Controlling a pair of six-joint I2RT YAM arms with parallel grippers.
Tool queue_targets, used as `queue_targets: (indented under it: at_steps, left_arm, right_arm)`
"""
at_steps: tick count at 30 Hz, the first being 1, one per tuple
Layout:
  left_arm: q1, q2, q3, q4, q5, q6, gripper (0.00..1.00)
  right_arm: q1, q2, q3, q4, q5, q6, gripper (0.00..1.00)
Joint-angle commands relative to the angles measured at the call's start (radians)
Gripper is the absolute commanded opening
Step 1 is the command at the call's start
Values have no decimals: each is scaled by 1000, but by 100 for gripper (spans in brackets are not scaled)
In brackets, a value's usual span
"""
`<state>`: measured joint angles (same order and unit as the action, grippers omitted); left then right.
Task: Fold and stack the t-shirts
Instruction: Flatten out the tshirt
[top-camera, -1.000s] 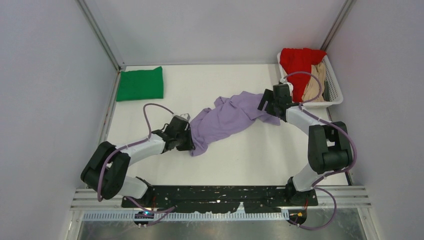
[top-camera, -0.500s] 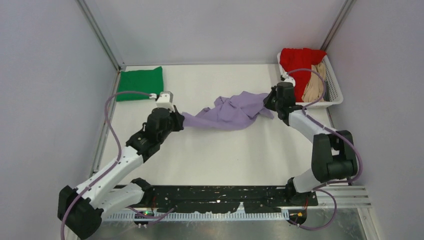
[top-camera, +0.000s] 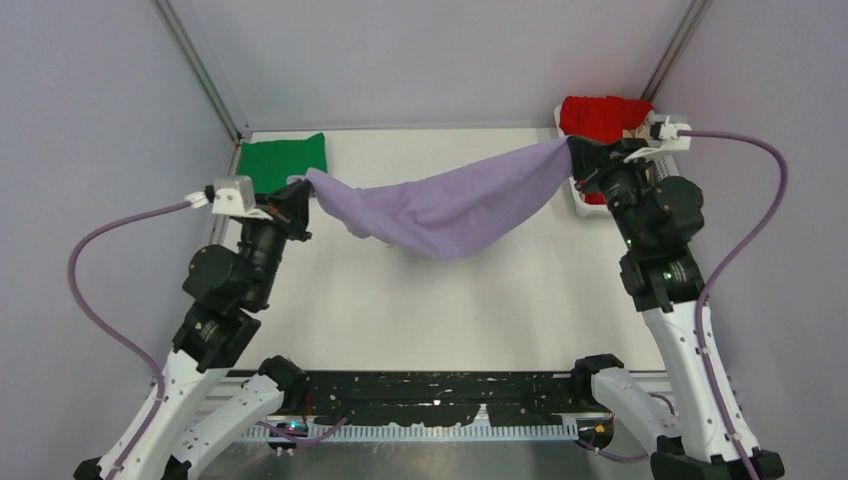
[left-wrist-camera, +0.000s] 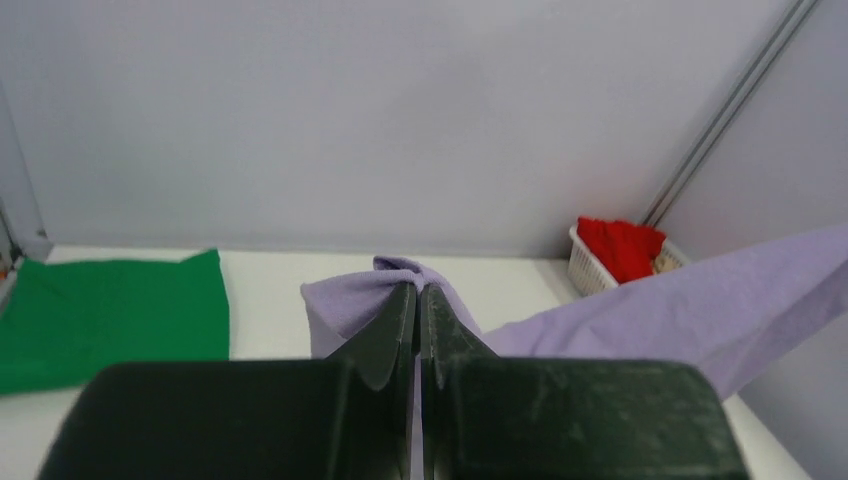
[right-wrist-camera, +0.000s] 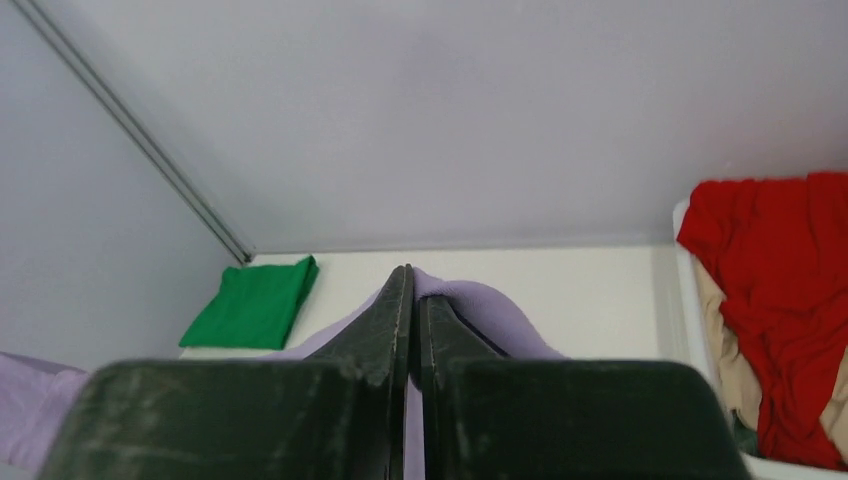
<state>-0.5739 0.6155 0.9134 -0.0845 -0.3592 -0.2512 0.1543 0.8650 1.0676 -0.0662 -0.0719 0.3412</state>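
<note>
Lavender t-shirt (top-camera: 450, 205) hangs in the air btwn both arms, stretched like a hammock over the white table (top-camera: 400, 320), middle sagging lowest. Can't tell from the top cam whether the low point touches the table.

Left gripper (top-camera: 299, 186) is clamped tight on the shirt's left end. Left wrist cam shows both fingers pressed together w/ a fold of lavender cloth pinched at the tips. Right gripper (top-camera: 576, 149) is likewise closed on the shirt's right end. Right wrist cam shows its fingers together w/ lavender cloth bunched at the tips, more of it visible low at the left of that view. Both arms are raised & spread wide, left one over the table's left side, right one over its right side.

Green t-shirt (top-camera: 283, 160) lies folded flat in the far left corner of the table, just behind the left gripper in the top view, apart from the lavender one.

White basket (right-wrist-camera: 675, 310) sits at the far right corner, right by the right gripper. Inside it a red t-shirt (top-camera: 597, 112) is heaped up & draped over the contents, w/ a tan t-shirt (right-wrist-camera: 725, 360) partly showing underneath. Neither is folded.

Gray walls close in the table on three sides.
</note>
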Motion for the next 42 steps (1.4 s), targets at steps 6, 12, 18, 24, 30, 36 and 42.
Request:
queue_targets:
  at_steps: [6,12,18,24,30,36,42]
  left_arm:
    - [-1,-128,262,57,-18,168,0]
    - [0,-85,348,-22,-91,192,0]
    - [19,141,339,33,-435,281,0]
    - [365,561,395,-144,-116,-95,0]
    - [450,1106,739,-225,-7,-108,50]
    - [436,1352,1076,-513,88,-162,99]
    - [365,1112,679,-387,241,-204,100]
  right_arm:
    - [2,-216,232,-84,-39,-86,5]
    - [-1,-194,316,-149,-14,-112,5]
    - [0,-75,264,-214,8,-63,5]
    - [1,73,55,-170,63,19,5]
    - [0,363,-111,-93,42,66,26]
    - [1,585,-16,-201,164,70,100]
    - [0,606,-21,-134,136,48,95]
